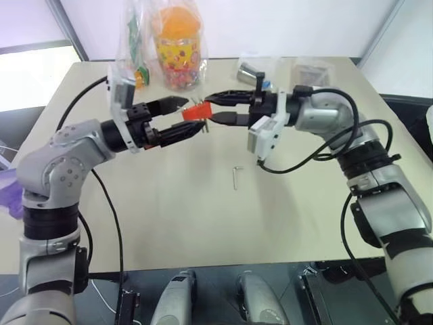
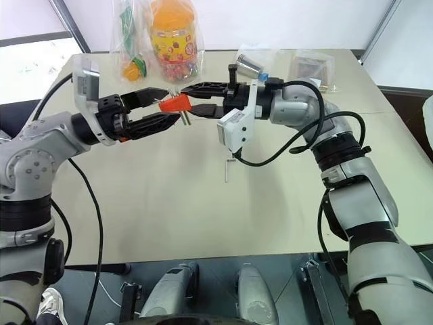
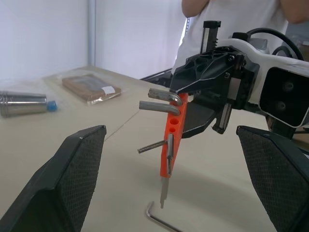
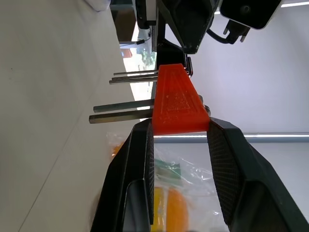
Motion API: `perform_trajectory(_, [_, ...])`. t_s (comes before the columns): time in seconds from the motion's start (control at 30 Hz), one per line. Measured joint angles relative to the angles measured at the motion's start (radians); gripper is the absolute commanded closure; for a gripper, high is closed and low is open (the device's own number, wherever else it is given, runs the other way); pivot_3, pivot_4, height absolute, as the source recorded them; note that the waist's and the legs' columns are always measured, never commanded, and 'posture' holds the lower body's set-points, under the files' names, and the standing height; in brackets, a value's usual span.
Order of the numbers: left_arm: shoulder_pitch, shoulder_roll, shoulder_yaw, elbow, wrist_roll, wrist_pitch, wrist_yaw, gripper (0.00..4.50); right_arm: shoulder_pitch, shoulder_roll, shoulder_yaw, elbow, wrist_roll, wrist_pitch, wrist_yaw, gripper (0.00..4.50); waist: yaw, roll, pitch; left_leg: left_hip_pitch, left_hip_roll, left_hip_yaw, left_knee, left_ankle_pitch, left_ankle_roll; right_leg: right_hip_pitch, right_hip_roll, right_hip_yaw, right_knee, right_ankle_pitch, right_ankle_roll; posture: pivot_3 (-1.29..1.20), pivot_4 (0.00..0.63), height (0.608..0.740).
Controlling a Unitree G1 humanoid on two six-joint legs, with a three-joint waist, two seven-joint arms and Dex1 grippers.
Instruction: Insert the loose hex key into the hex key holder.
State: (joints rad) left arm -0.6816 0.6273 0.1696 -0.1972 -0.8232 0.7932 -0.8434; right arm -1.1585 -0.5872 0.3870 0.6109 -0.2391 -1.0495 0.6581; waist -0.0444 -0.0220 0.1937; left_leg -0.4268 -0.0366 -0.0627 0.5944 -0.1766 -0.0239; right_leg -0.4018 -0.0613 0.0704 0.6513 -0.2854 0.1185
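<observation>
While the right tool (image 4: pixel 179 140) clamps one end of the red-orange hex key holder (image 4: pixel 178 104) above the table (image 1: pixel 169 223), several thin metal keys jut sideways from the block. Facing it, the left tool (image 1: pixel 193 116) stands wide open, holding nothing. Thin, silver-grey and L-shaped, the loose hex key (image 1: pixel 236 177) lies flat on the table's middle, below the holder. Clear bags (image 1: pixel 162 40) with orange and yellow contents sit at the far edge.
</observation>
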Motion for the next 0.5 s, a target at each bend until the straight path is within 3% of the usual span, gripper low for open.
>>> perform_trajectory(0.3, [-0.001,-0.022,-0.004,0.001,0.008,-0.018,0.000,0.00,-0.002,0.007,-0.005,-0.009,0.029,0.032,0.046,3.48,0.000,0.000,0.000,0.000,0.000,0.000,0.000,0.000,0.000,0.000,0.000,0.000,0.000,0.000,0.000,0.00,0.150,0.740])
perform_trajectory(0.4, [-0.008,-0.033,-0.005,0.004,0.009,-0.022,0.002,0.78,-0.002,0.007,-0.007,-0.019,0.032,0.039,0.055,3.48,0.000,0.000,0.000,0.000,0.000,0.000,0.000,0.000,0.000,0.000,0.000,0.000,0.000,0.000,0.000,0.00,0.150,0.740])
perform_trajectory(0.5, [-0.015,-0.040,-0.009,0.006,0.010,-0.024,0.003,2.27,-0.002,0.007,-0.010,-0.030,0.038,0.042,0.062,3.48,0.000,0.000,0.000,0.000,0.000,0.000,0.001,0.000,0.000,0.000,0.000,0.000,0.001,0.000,0.000,0.00,0.150,0.740])
